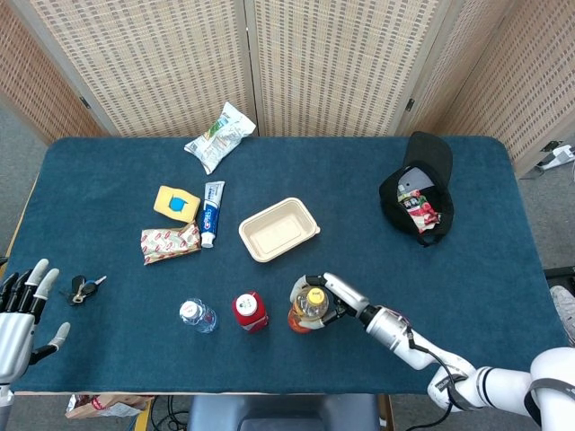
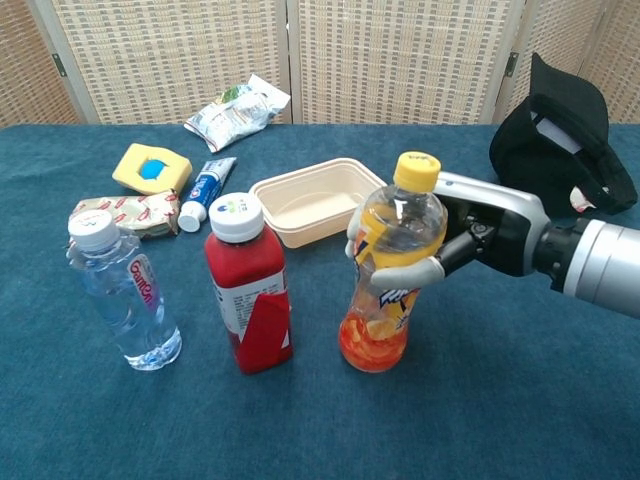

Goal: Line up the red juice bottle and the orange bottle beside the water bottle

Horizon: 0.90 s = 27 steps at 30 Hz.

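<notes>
Right hand (image 2: 470,240) grips the orange bottle (image 2: 392,265), seemingly set down; left of it stand red bottle (image 2: 247,283) and water bottle (image 2: 120,292). Only release remains. Left hand (image 1: 20,310) lies spread, empty.

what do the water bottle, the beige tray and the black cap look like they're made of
Water bottle: clear, glossy plastic, see-through with a white screw cap. Beige tray: matte, molded walls, probably pulp fiber or foam; hard to tell. Black cap: soft fabric, judging by its slumped, creased shape.
</notes>
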Each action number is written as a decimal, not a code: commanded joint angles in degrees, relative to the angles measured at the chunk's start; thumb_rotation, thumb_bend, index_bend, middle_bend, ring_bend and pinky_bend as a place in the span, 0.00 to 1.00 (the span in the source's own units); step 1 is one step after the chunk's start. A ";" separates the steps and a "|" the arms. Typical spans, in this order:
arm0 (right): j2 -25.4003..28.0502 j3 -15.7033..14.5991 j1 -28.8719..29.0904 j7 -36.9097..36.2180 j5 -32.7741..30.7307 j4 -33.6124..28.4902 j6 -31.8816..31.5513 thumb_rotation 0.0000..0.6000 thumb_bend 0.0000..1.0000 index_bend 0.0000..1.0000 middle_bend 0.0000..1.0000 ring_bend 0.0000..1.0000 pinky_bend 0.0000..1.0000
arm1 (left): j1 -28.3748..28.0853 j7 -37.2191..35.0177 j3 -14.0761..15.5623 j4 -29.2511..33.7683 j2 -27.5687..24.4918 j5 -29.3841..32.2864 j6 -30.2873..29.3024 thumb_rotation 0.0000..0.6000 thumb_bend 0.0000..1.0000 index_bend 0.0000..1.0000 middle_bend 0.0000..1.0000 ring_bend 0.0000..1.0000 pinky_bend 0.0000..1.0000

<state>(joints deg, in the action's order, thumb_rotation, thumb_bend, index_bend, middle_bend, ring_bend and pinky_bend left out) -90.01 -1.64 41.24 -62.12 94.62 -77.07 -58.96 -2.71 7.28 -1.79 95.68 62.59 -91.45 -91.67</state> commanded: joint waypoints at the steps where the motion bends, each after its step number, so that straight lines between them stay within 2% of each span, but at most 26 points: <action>1: -0.03 -0.35 0.28 -0.14 0.43 0.23 0.04 1.00 0.20 0.51 0.37 0.29 0.36 | 0.00 -0.06 0.01 -0.06 0.05 -0.05 0.01 1.00 0.26 0.07 0.00 0.04 0.01; 7: 0.01 -0.60 0.42 -0.25 0.93 0.74 -0.93 1.00 0.17 0.36 0.28 0.19 0.28 | 0.00 -0.11 -0.07 -0.16 0.09 -0.09 -0.05 1.00 0.26 0.07 0.00 0.04 0.01; 16: 0.19 -0.99 0.76 -0.49 1.38 0.94 -1.73 1.00 0.10 0.20 0.19 0.11 0.21 | 0.00 -0.11 -0.09 -0.21 0.15 -0.18 -0.06 1.00 0.26 0.07 0.00 0.04 0.01; 20: 0.18 -0.89 0.72 -0.11 1.33 1.16 -2.32 1.00 0.09 0.15 0.16 0.09 0.19 | -0.02 -0.07 -0.16 -0.16 0.09 -0.15 -0.06 1.00 0.26 0.07 0.00 0.04 0.01; 27: 1.14 -1.21 0.80 0.72 2.04 0.47 -3.36 1.00 0.07 0.13 0.14 0.08 0.17 | -0.13 0.19 -0.19 0.02 0.09 -0.20 0.11 1.00 0.26 0.07 0.00 0.04 0.01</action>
<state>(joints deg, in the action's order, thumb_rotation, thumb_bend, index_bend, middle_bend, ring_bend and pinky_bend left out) -89.03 -2.76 42.02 -61.49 96.53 -76.44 -62.19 -2.83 7.46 -1.97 95.69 62.68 -91.65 -91.56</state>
